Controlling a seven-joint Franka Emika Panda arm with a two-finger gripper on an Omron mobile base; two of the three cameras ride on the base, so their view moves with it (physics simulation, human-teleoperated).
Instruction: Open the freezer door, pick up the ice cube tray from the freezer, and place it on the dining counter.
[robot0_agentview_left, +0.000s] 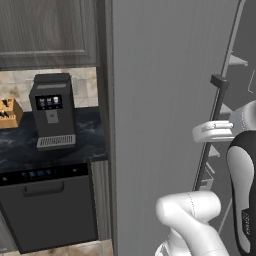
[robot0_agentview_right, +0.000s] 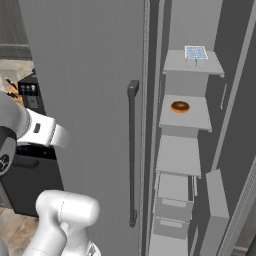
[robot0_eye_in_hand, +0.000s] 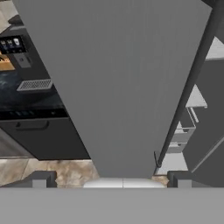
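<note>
One step down: door (robot0_agentview_right: 90, 100) looks swung wide, freezer (robot0_agentview_right: 187, 150) shelves showing
Step now: going for the tray, I reckon
Tray: tray (robot0_agentview_right: 195, 52) sits on the top shelf, a donut (robot0_agentview_right: 180, 106) one shelf below
Gripper: gripper (robot0_eye_in_hand: 111, 180) spread wide, holding nothing, facing the door's flat front
Next move: swing round the door edge past the handle (robot0_agentview_right: 132, 150), reach up and in to the top shelf

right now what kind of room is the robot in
A home kitchen, rendered. A tall grey freezer stands open with an ice cube tray and a doughnut on its shelves, and a coffee machine sits on a dark worktop.
</note>
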